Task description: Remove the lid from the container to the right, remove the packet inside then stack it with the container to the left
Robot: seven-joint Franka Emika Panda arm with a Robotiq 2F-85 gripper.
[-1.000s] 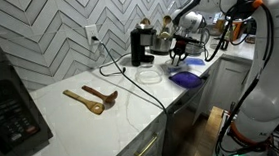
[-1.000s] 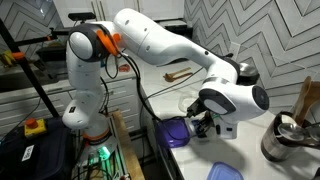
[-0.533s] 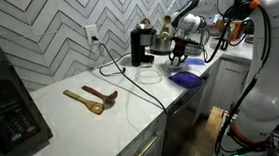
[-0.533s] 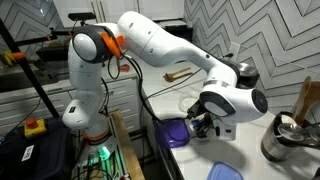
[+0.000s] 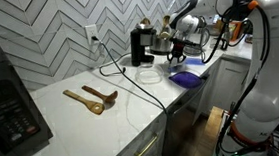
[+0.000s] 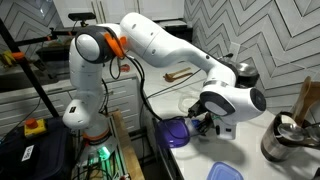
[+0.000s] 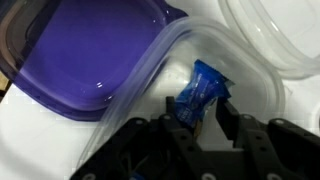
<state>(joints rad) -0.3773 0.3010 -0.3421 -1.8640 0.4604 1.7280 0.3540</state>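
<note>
Now crinkled blue packet (image 7: pixel 203 88) inside clear low container (image 7: pixel 150 76), jaws flanking it.

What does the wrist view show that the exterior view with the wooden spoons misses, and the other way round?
Only the wrist view shows a blue packet in the clear container, between the fingers of the tool. Only the exterior view shows the wooden spoons, the long counter and the robot arm. Both show the tool and the purple piece.
</note>
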